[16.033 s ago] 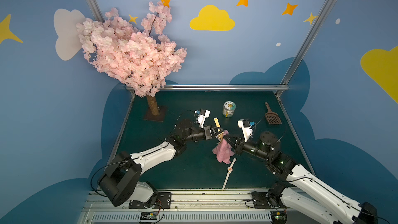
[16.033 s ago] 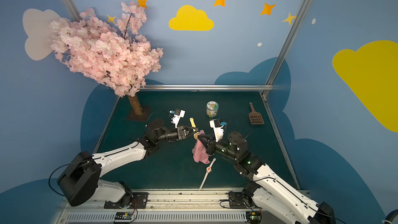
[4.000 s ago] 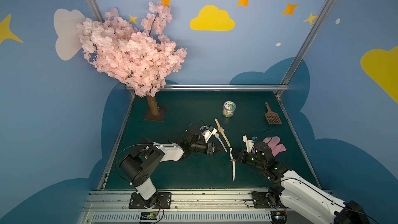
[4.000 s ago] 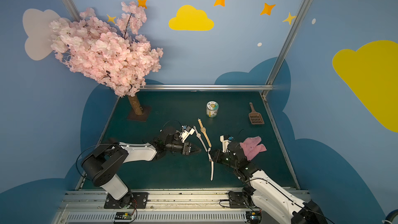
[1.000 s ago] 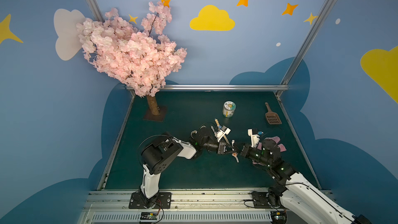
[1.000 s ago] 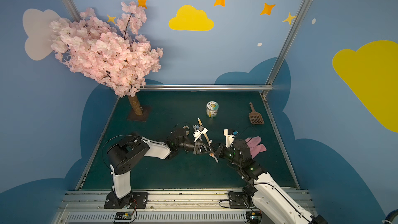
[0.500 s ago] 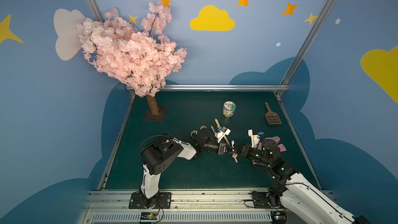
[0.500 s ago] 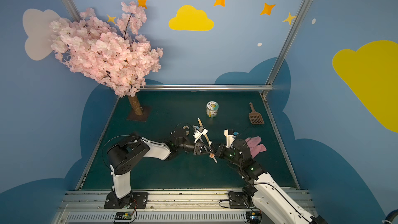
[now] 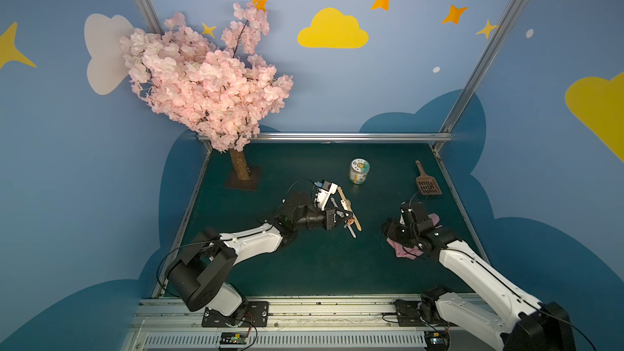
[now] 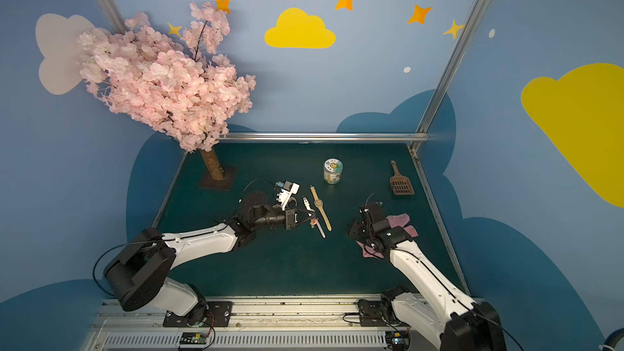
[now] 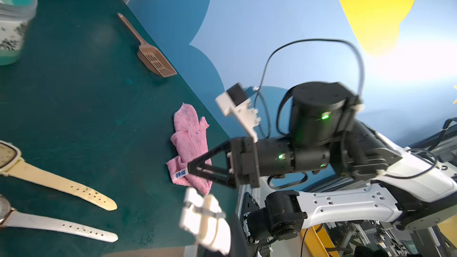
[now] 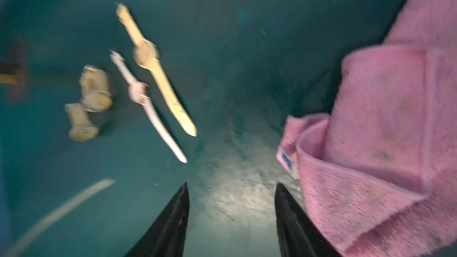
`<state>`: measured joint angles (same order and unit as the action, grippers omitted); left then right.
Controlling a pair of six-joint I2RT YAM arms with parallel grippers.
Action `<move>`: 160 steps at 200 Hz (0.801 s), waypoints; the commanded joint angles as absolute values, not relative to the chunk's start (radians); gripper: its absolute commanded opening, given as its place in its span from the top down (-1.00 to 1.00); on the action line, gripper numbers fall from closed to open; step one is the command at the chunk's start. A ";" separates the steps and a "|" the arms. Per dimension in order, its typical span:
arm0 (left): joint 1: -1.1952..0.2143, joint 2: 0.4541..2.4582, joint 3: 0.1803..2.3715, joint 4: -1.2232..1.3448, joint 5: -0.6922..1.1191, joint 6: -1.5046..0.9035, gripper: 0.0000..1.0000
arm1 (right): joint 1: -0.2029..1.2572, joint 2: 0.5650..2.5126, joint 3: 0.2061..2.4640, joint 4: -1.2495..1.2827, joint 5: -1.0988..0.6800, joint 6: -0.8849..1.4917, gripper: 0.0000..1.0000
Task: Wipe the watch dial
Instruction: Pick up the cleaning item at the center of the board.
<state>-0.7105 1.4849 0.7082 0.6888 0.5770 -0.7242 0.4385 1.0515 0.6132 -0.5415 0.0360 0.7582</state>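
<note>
Two watches lie side by side mid-table. The white-strapped watch [image 9: 350,221] [image 10: 313,221] [image 12: 137,92] has a small pinkish dial. The beige-strapped watch [image 9: 346,203] [image 10: 318,203] [image 11: 49,181] has a round pale dial. My left gripper [image 9: 342,219] [image 10: 305,219] [image 11: 205,223] is shut on a third watch, also white-strapped, its tips just beside the white watch's dial. A crumpled pink cloth [image 9: 405,249] [image 11: 188,134] [image 12: 383,119] lies to the right. My right gripper [image 12: 232,191] [image 10: 354,231] stands open over bare table, with one finger right next to the cloth's edge.
A lidded jar [image 9: 359,171] stands behind the watches. A brown slotted scoop [image 9: 428,186] lies at the back right near the table's edge rail. A pink blossom tree [image 9: 209,86] stands on its base [image 9: 241,182] at the back left.
My right gripper has opened and swung right, from the watches to beside the pink cloth. The left arm has drawn back a little; its gripper stays shut on the third watch.
</note>
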 commanded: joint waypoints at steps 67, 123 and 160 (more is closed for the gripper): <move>-0.708 1.379 0.684 0.462 0.536 -0.606 0.94 | 0.463 1.190 0.637 -0.737 0.175 0.758 0.03; -0.709 1.394 0.692 0.475 0.552 -0.611 0.94 | 0.463 1.252 0.623 -0.728 0.161 0.731 0.66; -0.709 1.396 0.691 0.482 0.559 -0.616 0.94 | 0.461 1.276 0.618 -0.759 0.191 0.728 1.00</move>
<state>-0.7094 1.3933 0.6945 0.4709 0.5461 -0.6281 0.4599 1.2621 0.6231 -0.7101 0.1608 0.7334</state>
